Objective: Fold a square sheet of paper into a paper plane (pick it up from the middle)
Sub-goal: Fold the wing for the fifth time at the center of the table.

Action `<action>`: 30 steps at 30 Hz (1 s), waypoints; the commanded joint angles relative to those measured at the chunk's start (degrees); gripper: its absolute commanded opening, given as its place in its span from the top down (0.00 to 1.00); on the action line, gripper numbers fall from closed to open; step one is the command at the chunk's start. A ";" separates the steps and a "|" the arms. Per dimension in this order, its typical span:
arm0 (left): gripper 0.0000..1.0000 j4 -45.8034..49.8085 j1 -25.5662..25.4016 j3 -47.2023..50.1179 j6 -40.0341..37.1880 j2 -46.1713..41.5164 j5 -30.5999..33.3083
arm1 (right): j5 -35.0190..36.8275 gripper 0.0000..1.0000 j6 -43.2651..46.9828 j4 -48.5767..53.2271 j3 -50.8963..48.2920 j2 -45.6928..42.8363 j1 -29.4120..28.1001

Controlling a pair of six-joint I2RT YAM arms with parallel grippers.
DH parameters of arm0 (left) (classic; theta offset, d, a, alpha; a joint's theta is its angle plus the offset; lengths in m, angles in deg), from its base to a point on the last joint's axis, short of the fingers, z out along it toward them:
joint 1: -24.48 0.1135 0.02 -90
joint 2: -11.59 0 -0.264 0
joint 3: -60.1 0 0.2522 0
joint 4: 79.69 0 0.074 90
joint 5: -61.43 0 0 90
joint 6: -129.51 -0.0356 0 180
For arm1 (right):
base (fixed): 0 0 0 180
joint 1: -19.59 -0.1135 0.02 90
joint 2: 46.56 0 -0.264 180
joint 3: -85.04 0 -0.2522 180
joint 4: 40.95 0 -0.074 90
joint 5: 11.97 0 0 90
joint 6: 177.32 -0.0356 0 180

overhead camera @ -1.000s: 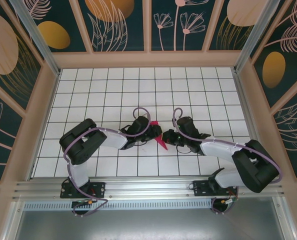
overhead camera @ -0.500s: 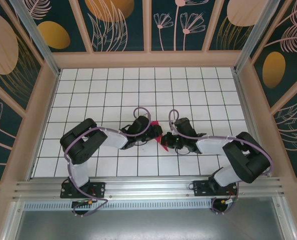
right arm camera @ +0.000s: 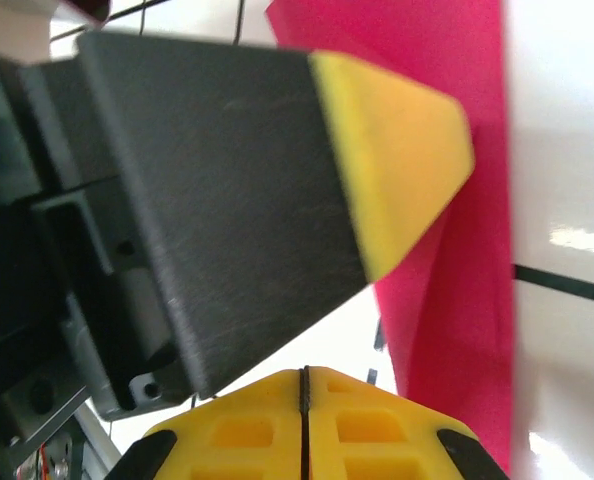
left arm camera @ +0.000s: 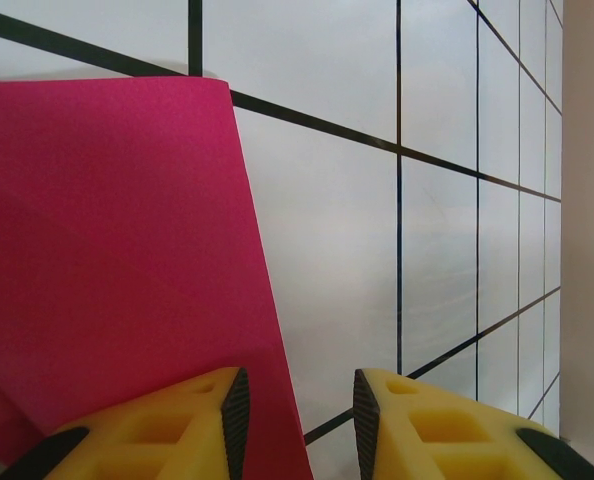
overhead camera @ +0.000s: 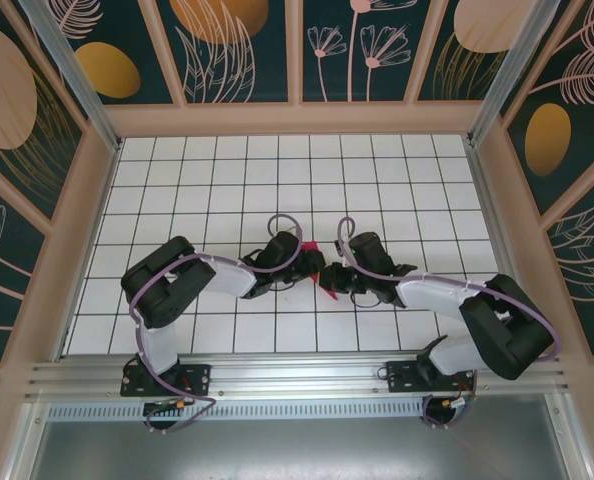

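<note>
The sheet of paper (overhead camera: 324, 288), magenta-pink and folded narrow, lies on the white tiled floor between my two grippers. My left gripper (overhead camera: 311, 263) is low over it, jaws apart. In the left wrist view the paper (left arm camera: 117, 260) covers the left half, its long edge runs down between the yellow fingertips, and the left fingertip (left arm camera: 192, 420) sits over it; the left gripper (left arm camera: 299, 410) holds nothing. My right gripper (overhead camera: 338, 277) is close on the paper's right side. Its jaws (right arm camera: 304, 378) are shut, pads together, empty. The paper (right arm camera: 467, 300) stands creased beside the left gripper's finger (right arm camera: 397, 150).
The tiled floor (overhead camera: 217, 180) is ringed by a wooden frame and patterned walls (overhead camera: 297, 50). A metal rail (overhead camera: 297, 375) runs along the near edge under both arm bases. Both arms bend inward and almost meet at the centre.
The right arm has barely moved, keeping its shut gripper against the paper and the left gripper. Less of the paper shows from above. The left arm has stayed in place.
</note>
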 commanded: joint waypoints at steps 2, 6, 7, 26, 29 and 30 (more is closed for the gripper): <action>0.65 1.25 -0.04 -0.87 -0.86 1.89 -0.78 | -1.24 0.91 2.54 1.45 1.62 1.77 -1.11; 0.65 1.38 0.00 -1.02 -1.04 1.84 -0.87 | 1.74 0.91 2.97 2.26 1.63 4.11 -0.84; 0.65 1.50 0.00 -1.01 -1.09 1.87 -0.90 | 1.56 0.92 3.07 2.35 1.83 4.60 -0.68; 0.65 1.85 -0.04 -1.02 -1.38 3.14 -1.31 | -3.96 0.93 0.01 -3.95 -4.01 8.80 6.82; 0.65 1.95 0.02 -1.17 -1.38 3.23 -1.33 | -3.30 0.93 0.39 -2.77 -4.12 10.28 6.77; 0.65 2.11 -0.02 -1.25 -1.38 3.24 -1.31 | -1.98 0.93 0.37 -1.66 -4.08 10.84 6.73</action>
